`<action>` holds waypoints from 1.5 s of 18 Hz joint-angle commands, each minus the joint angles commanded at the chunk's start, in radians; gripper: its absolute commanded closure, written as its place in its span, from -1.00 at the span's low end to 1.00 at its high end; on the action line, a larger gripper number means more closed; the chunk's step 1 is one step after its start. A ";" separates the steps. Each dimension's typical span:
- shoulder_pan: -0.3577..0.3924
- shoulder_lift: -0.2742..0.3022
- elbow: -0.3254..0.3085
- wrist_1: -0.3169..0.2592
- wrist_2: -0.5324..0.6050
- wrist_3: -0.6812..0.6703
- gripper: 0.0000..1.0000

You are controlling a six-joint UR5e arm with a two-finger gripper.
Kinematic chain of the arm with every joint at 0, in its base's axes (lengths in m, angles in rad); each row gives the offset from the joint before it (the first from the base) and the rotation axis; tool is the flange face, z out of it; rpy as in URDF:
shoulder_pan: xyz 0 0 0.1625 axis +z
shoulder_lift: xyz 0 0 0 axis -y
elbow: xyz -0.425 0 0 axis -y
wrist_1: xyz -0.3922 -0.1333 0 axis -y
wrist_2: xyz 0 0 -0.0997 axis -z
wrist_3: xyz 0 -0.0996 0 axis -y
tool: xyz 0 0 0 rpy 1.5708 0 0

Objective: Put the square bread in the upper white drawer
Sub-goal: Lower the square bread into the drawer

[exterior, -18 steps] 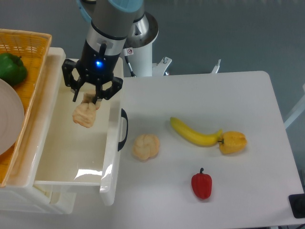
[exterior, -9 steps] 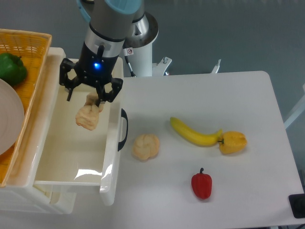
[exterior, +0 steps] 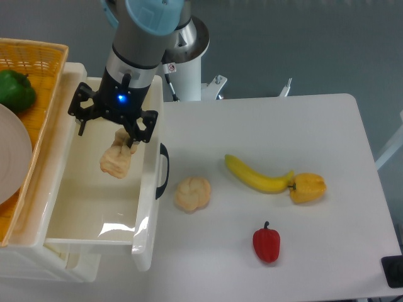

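Tan square bread, cream-white drawer, yellow banana, red pepper

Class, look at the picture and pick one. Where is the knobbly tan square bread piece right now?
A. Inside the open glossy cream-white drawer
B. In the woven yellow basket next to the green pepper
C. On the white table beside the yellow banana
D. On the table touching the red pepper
A: the knobbly tan square bread sits within the walls of the open cream-white drawer, just below the black two-finger gripper.
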 joint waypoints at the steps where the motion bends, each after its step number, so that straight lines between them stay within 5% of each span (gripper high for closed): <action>1: 0.000 0.000 0.000 0.000 0.000 0.002 -0.89; 27: 0.032 -0.014 -0.003 0.025 0.009 0.049 -0.98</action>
